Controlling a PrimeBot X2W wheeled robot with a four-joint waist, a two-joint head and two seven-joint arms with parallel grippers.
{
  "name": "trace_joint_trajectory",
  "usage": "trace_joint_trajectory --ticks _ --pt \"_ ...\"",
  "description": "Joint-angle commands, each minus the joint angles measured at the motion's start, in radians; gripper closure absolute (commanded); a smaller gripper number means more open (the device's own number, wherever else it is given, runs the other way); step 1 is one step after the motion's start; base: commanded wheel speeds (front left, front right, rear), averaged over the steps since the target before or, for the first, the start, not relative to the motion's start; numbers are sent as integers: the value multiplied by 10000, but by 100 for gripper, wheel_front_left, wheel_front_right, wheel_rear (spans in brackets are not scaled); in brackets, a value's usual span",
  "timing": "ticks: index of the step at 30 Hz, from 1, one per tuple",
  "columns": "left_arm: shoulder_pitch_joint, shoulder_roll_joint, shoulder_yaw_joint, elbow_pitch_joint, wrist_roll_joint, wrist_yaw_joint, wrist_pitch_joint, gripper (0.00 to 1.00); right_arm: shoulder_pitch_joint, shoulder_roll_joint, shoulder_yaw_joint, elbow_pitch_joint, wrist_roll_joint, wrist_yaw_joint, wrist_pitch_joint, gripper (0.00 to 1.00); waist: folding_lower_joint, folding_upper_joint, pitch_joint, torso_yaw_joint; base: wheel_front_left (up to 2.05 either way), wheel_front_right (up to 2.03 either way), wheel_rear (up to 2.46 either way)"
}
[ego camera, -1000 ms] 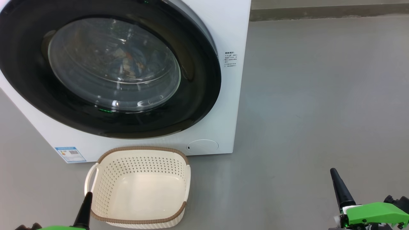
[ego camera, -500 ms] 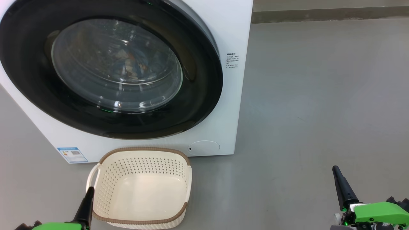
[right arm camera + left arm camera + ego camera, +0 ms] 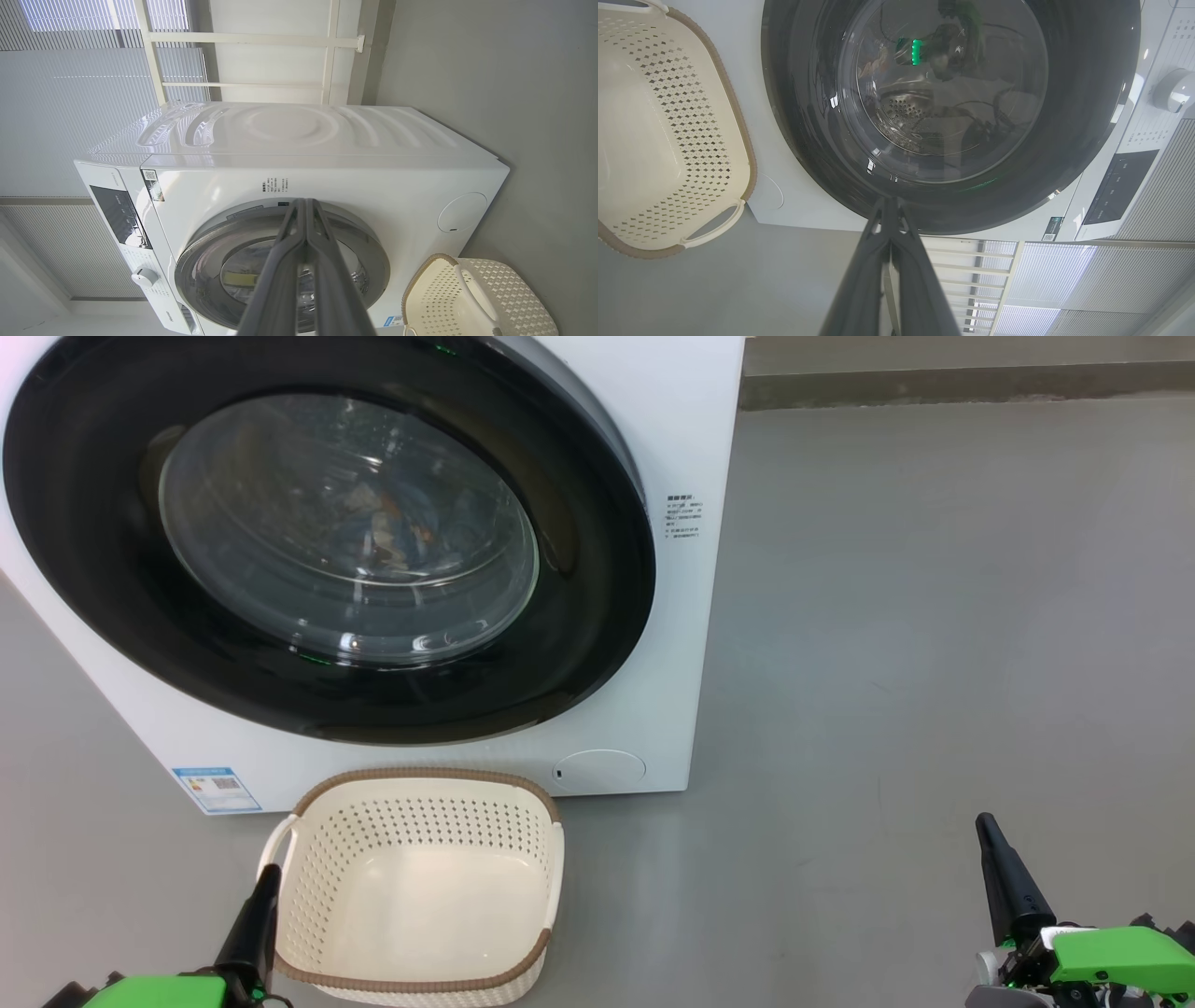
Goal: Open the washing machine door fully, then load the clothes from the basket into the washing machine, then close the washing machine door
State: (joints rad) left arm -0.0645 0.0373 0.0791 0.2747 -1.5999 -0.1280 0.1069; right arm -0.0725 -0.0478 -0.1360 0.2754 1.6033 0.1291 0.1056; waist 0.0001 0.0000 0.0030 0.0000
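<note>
I am looking down at the washing machine point(image 3: 695, 420), which is standing on the grey floor point(image 3: 934, 616) at the far left. The washing machine door point(image 3: 336, 537) is lying shut against its front. Through the glass I am making out the clothes point(image 3: 387, 523) inside the drum, dim blue fabric with orange specks. The basket point(image 3: 420, 773) is sitting on the floor just near of the machine, below the door, between the blue label sticker point(image 3: 217, 789) and the round cover point(image 3: 597, 770). Its bare cream bottom is showing.

The left gripper point(image 3: 270, 872) is hovering at the near left, its tip overlapping the basket's left rim beside the handle; I cannot tell whether it is touching. Its fingers point(image 3: 866, 261) are pressing together on nothing. The right gripper point(image 3: 983, 821) is hanging over bare floor at the near right, well apart from the machine, its fingers point(image 3: 280, 280) likewise pressing together and gripping nothing.
</note>
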Motion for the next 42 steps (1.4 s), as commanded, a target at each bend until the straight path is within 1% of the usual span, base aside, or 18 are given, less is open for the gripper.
trace_joint_trajectory --ticks 1,42 --pt "-436 130 358 -298 -78 -27 72 100 -355 -24 212 -307 43 16 85 100 -1 0 0 0 0 0 0" --pt "-435 129 352 -298 -84 -27 67 100 -355 -24 213 -307 45 16 84 100 -1 0 0 0 0 0 0"
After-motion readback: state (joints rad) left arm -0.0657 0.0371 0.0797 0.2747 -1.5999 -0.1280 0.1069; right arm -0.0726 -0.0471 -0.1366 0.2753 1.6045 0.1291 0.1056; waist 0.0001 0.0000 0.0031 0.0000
